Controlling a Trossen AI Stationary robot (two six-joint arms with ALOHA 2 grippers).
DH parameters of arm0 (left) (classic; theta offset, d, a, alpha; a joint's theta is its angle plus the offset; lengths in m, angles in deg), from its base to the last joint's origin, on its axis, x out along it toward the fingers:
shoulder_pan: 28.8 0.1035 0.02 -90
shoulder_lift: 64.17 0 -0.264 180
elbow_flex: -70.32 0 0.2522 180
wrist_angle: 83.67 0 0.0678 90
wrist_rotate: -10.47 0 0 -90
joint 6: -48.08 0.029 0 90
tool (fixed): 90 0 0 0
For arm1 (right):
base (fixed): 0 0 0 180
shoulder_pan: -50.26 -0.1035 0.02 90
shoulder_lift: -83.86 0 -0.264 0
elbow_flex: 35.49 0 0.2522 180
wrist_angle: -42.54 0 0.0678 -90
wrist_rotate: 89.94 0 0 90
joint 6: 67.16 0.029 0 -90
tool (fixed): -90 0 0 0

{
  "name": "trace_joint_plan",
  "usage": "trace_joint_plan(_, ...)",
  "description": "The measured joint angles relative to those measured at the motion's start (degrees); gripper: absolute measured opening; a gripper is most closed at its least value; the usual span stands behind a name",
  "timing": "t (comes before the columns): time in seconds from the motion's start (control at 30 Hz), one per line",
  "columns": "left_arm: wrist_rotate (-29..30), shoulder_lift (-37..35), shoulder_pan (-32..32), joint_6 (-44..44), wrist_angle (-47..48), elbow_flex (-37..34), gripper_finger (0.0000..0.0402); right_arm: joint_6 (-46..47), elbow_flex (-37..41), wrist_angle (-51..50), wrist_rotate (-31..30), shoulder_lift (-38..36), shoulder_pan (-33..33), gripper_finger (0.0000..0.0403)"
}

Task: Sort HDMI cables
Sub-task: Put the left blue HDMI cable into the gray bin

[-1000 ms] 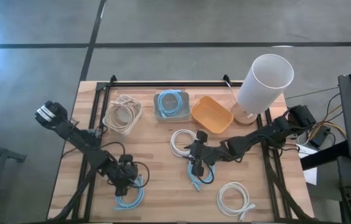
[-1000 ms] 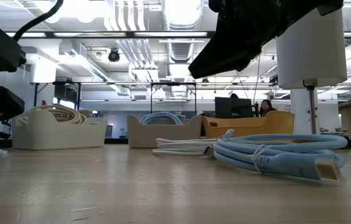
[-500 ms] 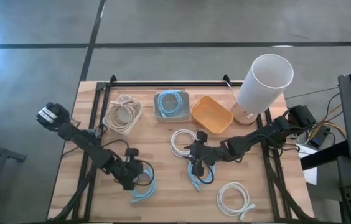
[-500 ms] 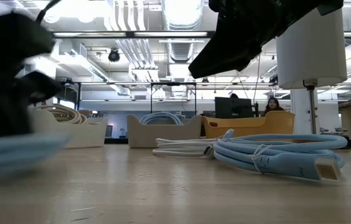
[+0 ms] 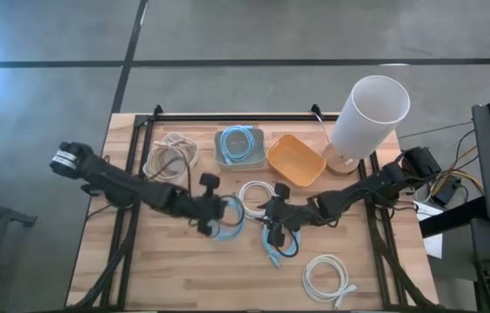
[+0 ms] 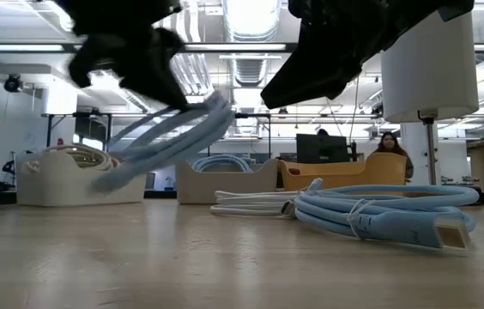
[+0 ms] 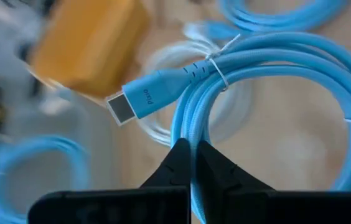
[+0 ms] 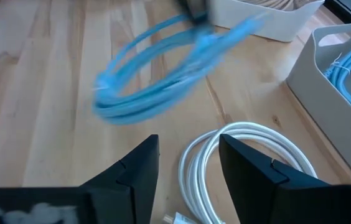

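Note:
My left gripper (image 5: pixel 214 216) is shut on a light blue HDMI cable coil (image 5: pixel 230 217), in the air over the middle of the table; the low view shows this coil (image 6: pixel 166 136) clear of the wood. My right gripper (image 8: pixel 188 171) stands open above the table, just right of the middle. A loose white coil (image 8: pixel 250 155) lies beyond its fingers. A second light blue coil (image 5: pixel 278 247) lies under it on the near side. Another white coil (image 5: pixel 326 276) lies near the front right. My left gripper pinches the bundled strands of the coil's ring (image 7: pixel 187 127) between its two shut fingers, a short way from the blue plug (image 7: pixel 143 101). The coil hangs tilted below the gripper, lifted clear of the table.
Along the far edge stand three bins: a white one (image 5: pixel 151 167) with beige cables, a grey one (image 5: pixel 220 148) holding a light blue coil, and an orange one (image 5: pixel 295 160). A tall white cylinder (image 5: pixel 368 111) on a stand rises at the far right.
My left gripper has shut on the light blue coil at the near left, lifted it off the wood and carried it toward the table's right and far edges, to the middle. The coil now hangs tilted in the air.

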Motion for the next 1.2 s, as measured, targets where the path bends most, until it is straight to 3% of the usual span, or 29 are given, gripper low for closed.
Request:
trace_joint_plan(0.23, 6.98, -0.05, 9.79, 18.69, 1.99, 9.23, 0.0006, 2.2, 0.0, 0.0, 0.15, 0.0, 0.01, 0.0152)
trace_joint_plan(0.33, 6.87, 0.0, 14.64, 25.08, 2.69, 11.35, 0.0008, 2.36, 0.0, 0.0, 0.15, 0.0, 0.01, 0.0147)
trace_joint_plan(0.5, 6.44, 0.29, 22.05, 43.88, 1.79, 11.64, 0.0006, 2.36, 0.0, 0.0, 0.15, 0.0, 0.01, 0.0139)
trace_joint_plan(0.7, 5.47, 0.61, 27.96, 45.38, -6.7, 11.81, 0.0007, 2.32, 0.02, 0.02, 0.15, 0.0, 0.01, 0.0132)
trace_joint_plan(0.93, 1.97, 0.99, 29.44, 45.15, -11.4, 12.61, 0.0007, 2.16, 0.02, 0.02, 0.13, 0.0, 0.01, 0.0137)
trace_joint_plan(1.2, 2.47, 5.76, 32.84, 46.02, -13.64, 11.22, 0.0007, 2.32, 0.09, 0.04, 0.13, 0.0, 0.01, 0.0127)
